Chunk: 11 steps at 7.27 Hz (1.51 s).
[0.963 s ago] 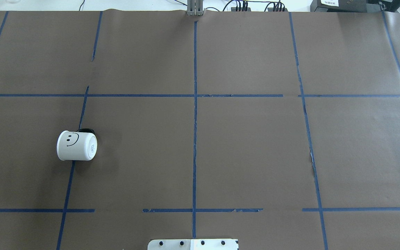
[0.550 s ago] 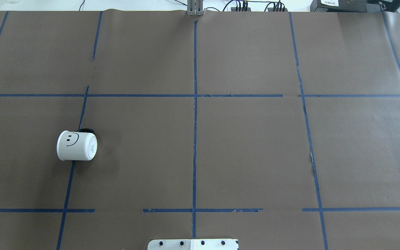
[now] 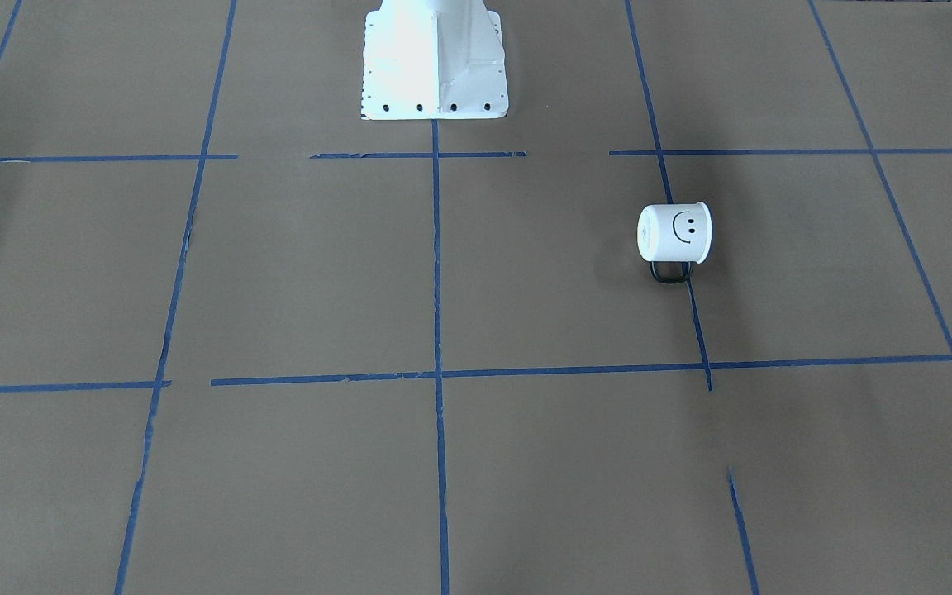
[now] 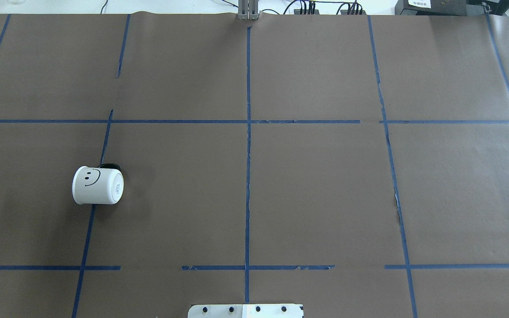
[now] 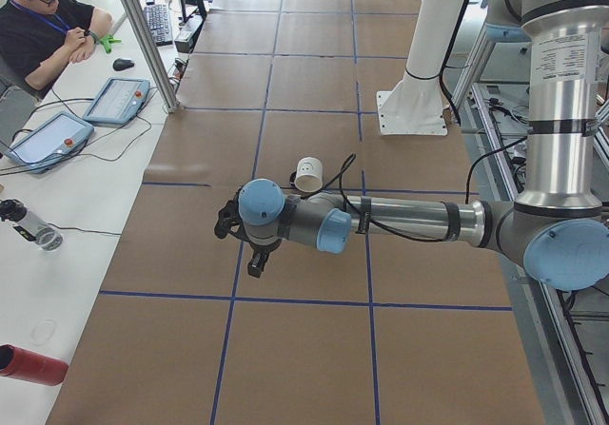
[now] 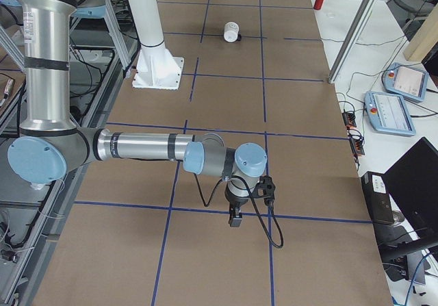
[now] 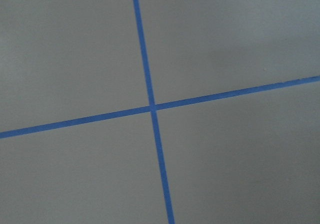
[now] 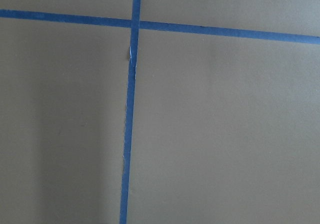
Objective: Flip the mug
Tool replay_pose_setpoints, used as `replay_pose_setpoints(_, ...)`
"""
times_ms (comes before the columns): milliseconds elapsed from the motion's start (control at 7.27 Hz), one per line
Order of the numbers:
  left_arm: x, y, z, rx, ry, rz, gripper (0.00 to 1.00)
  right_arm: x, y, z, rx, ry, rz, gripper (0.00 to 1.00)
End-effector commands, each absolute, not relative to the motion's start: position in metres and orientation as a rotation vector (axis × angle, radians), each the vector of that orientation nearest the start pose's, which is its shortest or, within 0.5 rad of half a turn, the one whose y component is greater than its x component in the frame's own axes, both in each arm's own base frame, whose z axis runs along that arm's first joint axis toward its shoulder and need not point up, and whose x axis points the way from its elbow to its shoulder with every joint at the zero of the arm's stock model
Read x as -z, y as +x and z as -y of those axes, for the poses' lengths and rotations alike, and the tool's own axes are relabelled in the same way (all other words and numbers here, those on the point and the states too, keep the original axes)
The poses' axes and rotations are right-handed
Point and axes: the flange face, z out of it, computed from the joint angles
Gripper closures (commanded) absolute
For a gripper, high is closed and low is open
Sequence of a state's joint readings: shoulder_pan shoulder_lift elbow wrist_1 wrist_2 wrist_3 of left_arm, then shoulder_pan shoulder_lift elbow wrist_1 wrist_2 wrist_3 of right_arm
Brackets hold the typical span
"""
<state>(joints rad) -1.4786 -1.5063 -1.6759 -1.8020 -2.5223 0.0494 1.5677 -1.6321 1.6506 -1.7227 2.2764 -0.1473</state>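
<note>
The small white mug [image 4: 97, 185] with a black smiley face lies on its side on the brown table, left of centre, its base toward the middle and its black loop handle on the far side. It also shows in the front-facing view [image 3: 674, 234], the left view [image 5: 308, 173] and the right view [image 6: 232, 31]. My left gripper [image 5: 256, 266] hangs over the table a little way from the mug, toward the table's left end. My right gripper [image 6: 235, 220] hangs far from it near the right end. Both grippers are open. Both wrist views show only paper and tape.
Blue tape lines [image 4: 248, 176] divide the brown paper into a grid. The white robot base [image 3: 435, 58] stands at the table's robot side. An operator [image 5: 43, 35], teach pendants [image 5: 118, 99] and a red cylinder [image 5: 33, 364] are on the white bench beyond the far edge.
</note>
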Motion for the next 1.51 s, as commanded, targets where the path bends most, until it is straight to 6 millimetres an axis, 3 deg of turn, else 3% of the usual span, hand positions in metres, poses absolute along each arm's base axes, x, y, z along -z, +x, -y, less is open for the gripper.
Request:
replay_pose_setpoints(0, -0.582, 0.047, 0.481, -0.166, 0.141, -0.990, 0.00, -0.668, 0.067, 0.455, 0.097, -0.077, 0.712, 0.00)
replay_pose_setpoints(138, -0.569, 0.098, 0.479, -0.020, 0.076, -0.974, 0.00, -0.668, 0.067, 0.455, 0.097, -0.077, 0.712, 0.00)
replay_pose_setpoints(275, -0.560, 0.144, 0.472, 0.067, 0.133, -0.936, 0.00, -0.668, 0.067, 0.455, 0.097, -0.077, 0.712, 0.00)
replay_pose_setpoints(688, -0.514, 0.224, 0.441, 0.118, 0.120, -1.145, 0.00, -0.668, 0.067, 0.455, 0.097, -0.077, 0.712, 0.00)
replay_pose_setpoints(825, -0.502, 0.246, 0.425, 0.086, 0.130, -1.226, 0.00, -0.668, 0.067, 0.455, 0.097, -0.077, 0.712, 0.00)
replay_pose_setpoints(962, -0.494, 0.252, 0.413, 0.035, 0.183, -1.315, 0.00, -0.668, 0.067, 0.455, 0.097, -0.077, 0.712, 0.00)
replay_pose_setpoints(1375, -0.519, 0.284, 0.401, 0.120, 0.281, -1.396, 0.00, -0.668, 0.067, 0.455, 0.097, -0.077, 0.712, 0.00)
